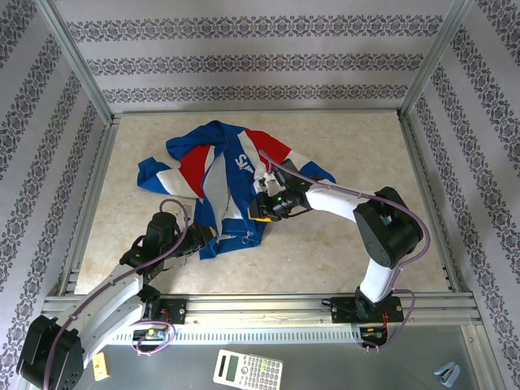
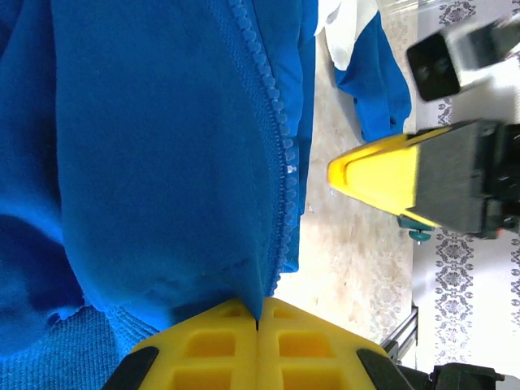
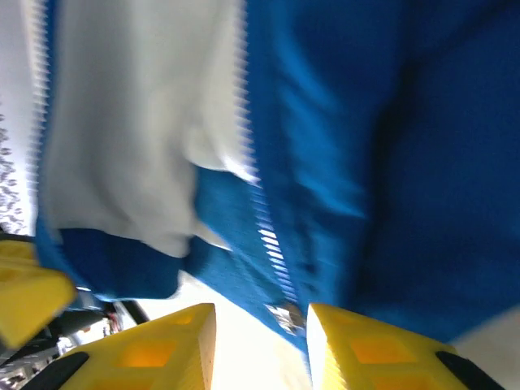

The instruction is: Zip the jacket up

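The left fingers (image 2: 244,329) clamp the jacket (image 1: 230,195) hem, lower centre. The right fingers (image 3: 325,329), apart, flank the slider (image 3: 284,314). Next they probably need to pinch it.

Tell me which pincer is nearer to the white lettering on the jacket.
Right. The right pincer is over the jacket, just on the near side of the white lettering; the left pincer pinches the hem, farther toward the arm bases.
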